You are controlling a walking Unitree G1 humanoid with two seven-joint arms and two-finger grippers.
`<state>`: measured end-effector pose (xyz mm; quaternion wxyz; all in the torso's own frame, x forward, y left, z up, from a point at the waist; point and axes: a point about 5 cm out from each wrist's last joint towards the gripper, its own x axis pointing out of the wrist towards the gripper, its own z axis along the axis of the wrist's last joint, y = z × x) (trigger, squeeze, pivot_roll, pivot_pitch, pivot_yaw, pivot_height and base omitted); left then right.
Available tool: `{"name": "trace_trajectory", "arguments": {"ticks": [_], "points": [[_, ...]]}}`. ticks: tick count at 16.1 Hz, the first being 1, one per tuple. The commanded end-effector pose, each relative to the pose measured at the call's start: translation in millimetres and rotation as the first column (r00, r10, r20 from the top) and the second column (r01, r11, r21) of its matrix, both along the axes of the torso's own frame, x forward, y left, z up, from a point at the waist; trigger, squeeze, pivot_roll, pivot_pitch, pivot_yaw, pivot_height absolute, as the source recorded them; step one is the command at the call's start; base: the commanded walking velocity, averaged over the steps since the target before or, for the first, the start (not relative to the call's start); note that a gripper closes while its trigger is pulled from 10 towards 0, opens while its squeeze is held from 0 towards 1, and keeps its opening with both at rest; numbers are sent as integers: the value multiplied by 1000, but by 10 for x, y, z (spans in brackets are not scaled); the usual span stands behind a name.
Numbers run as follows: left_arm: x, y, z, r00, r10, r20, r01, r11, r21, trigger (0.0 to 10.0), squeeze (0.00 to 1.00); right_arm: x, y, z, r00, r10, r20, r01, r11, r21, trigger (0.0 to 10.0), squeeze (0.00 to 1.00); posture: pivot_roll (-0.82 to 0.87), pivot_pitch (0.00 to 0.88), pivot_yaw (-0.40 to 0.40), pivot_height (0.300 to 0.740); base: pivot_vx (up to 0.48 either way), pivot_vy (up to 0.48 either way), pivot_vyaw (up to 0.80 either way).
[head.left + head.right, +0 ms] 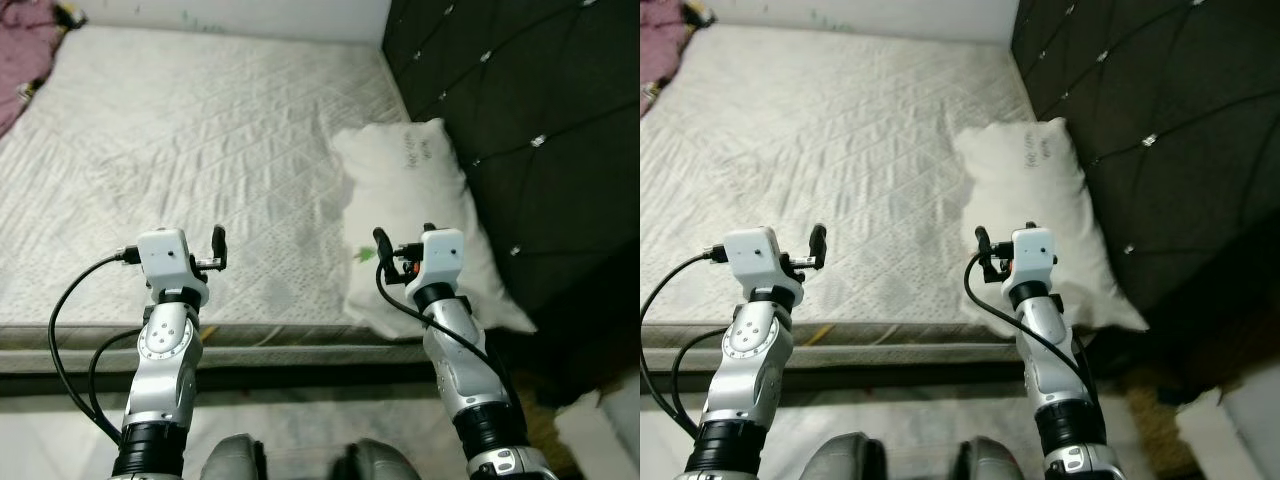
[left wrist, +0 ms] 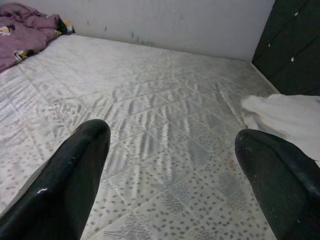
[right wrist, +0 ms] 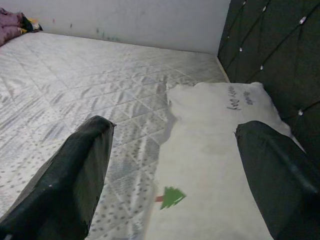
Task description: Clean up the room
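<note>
Here, left tool (image 2: 172, 175) and right tool (image 3: 175, 175) raised (fingers spread), over mattress (image 1: 200, 150), pillow (image 1: 420, 200).

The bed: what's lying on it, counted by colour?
White: 1, the pillow against the dark headboard.
Purple: 1, the crumpled blanket at the mattress's far corner.
Total: 2.

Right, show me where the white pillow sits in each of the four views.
Left eye view: pillow right of centre, against the dark headboard.
Right eye view: pillow right of centre, beside the same headboard.
Left wrist view: a corner of the pillow at the right edge.
Right wrist view: pillow across the lower middle, between the black fingers.
Shared landmark: the dark tufted headboard.
</note>
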<state>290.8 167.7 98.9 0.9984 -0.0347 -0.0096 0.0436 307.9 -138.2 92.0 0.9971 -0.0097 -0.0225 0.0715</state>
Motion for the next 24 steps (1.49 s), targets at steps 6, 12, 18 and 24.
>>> {"name": "trace_trajectory", "arguments": {"ticks": [6,12,18,24], "points": [[-14,-64,-9,1000,-24,-12,24,1000,-5,10000,0,-11,-86,-12,1000,-16,-15,16,1000,-4,10000,0,-2,131,-69,740,0,480,0],[-9,-80,31,1000,-26,6,26,1000,6,10000,0,-8,-69,-4,1000,-7,-17,6,1000,-14,10000,0,-4,141,-68,740,0,235,0],[-19,-75,68,999,-31,30,32,999,-7,10000,0,-4,-56,2,1000,-3,-18,3,1000,-17,10000,0,-8,145,-66,740,238,0,0],[-22,-77,67,999,-34,27,34,999,-10,10000,0,-5,-51,3,1000,-2,-21,2,1000,-14,10000,0,-7,148,-65,740,378,0,0]]}}
